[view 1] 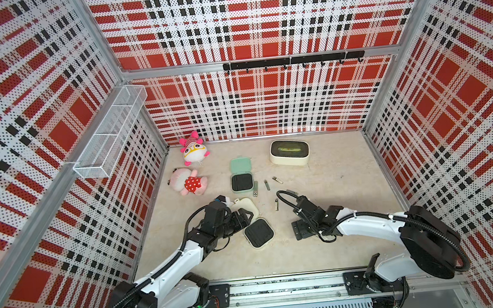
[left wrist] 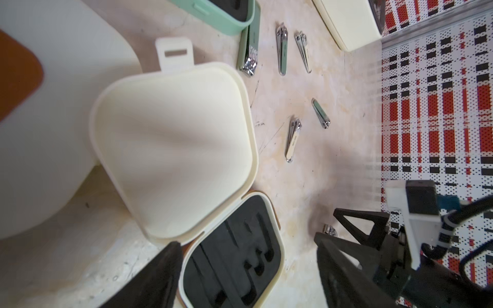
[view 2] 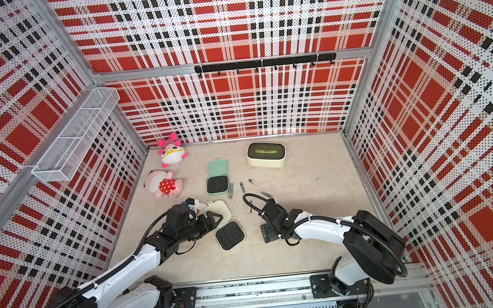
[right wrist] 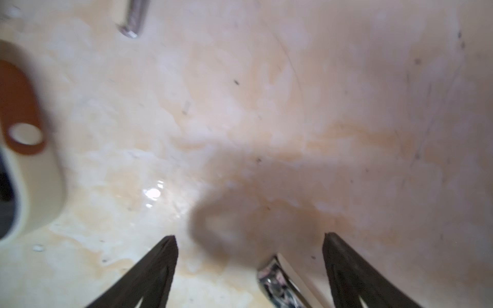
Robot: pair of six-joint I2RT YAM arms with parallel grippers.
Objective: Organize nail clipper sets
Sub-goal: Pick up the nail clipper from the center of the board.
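We've got the left pincer spread wide at the open cream case, which sits mid-surface toward the near edge. The right pincer gapes wide too. A silver clipper lies between its fingers, seemingly untouched, though it's blurry. The mint case lies open nearer the far edge, with loose clippers beside it.

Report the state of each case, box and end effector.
mint case, open
cream case, open, insert empty
cream box, closed
left end effector, open
right end effector, open, clipper lying between its fingers
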